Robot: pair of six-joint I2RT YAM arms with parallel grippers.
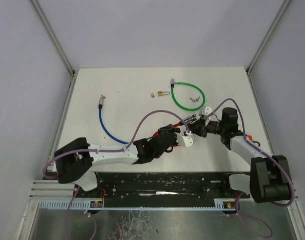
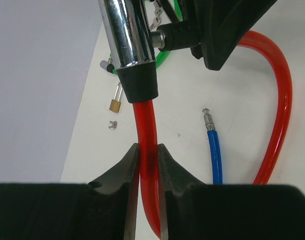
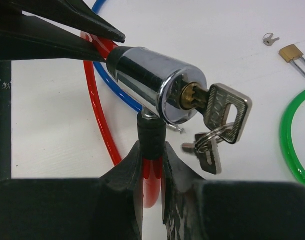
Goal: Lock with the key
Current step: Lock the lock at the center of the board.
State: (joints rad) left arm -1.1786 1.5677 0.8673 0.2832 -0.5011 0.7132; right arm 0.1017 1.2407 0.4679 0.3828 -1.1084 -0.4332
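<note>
- The left gripper [image 2: 147,150] is pinched tight on the red cable [image 2: 144,125], just below the black collar of the chrome cylinder [image 2: 127,30].
- The right gripper [image 3: 151,150] is clamped on the black sleeve [image 3: 152,132] that enters the cylinder's side, with red cable showing between its fingers lower down.
- The two grippers hold the cylinder off the worktop [image 1: 122,80], a little right of the middle and nearer the near edge than the far one.
- The key [image 3: 225,107] sits in the keyhole on the cylinder's end face, its flat head sticking out; a spare key [image 3: 210,155] hangs from its ring.
- The rest of the red cable loops on the worktop under the grippers.
- A blue cable lock [image 1: 106,125] curves across the left half of the worktop.
- A green cable lock [image 1: 182,102] forms a loop near the far edge, right of the middle.
- A brass padlock [image 1: 163,93] lies just left of the green loop, with a small loose key [image 1: 151,94] beside it.
</note>
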